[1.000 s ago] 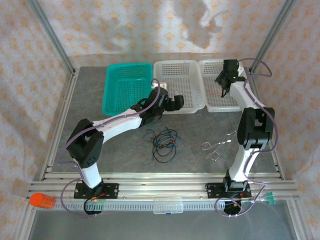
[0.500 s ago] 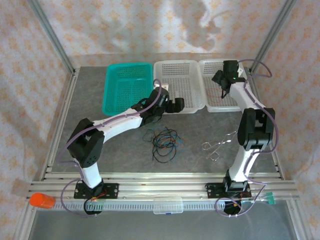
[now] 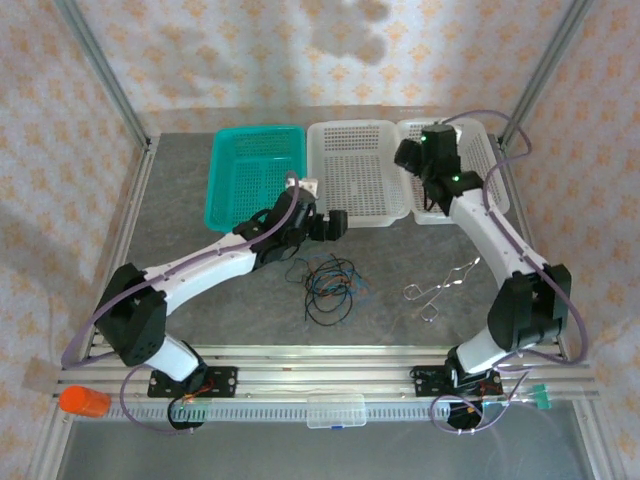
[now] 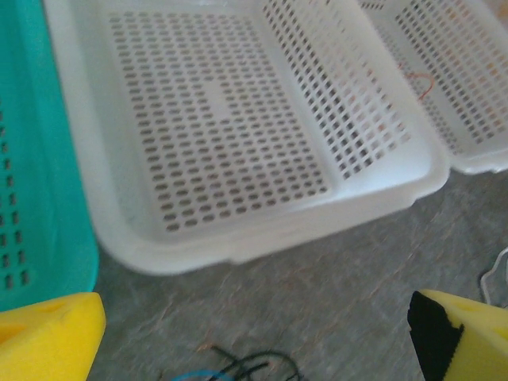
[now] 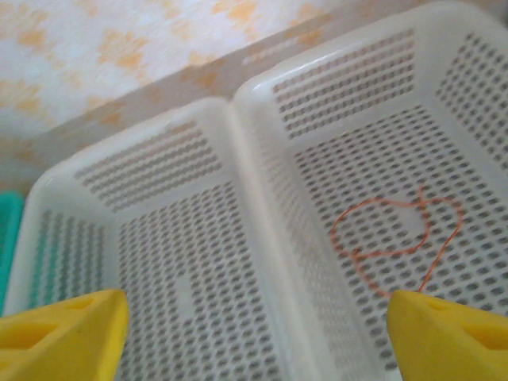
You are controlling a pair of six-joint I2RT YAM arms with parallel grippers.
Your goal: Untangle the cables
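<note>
The main tangle of black, blue and red-orange cables (image 3: 328, 283) lies on the grey table (image 3: 400, 325), in front of the middle white basket (image 3: 360, 180). One loose orange cable (image 5: 397, 234) rests in a loop on the floor of the right white basket (image 5: 357, 79). The left gripper (image 3: 326, 226) hovers just behind the tangle, its jaws spread wide and empty. The right gripper (image 5: 254, 333) hangs over the two white baskets, jaws also spread with nothing between them. A silver scissors-like tool (image 3: 438, 290) lies right of the tangle, and a teal basket (image 3: 250, 175) stands at the left.
</note>
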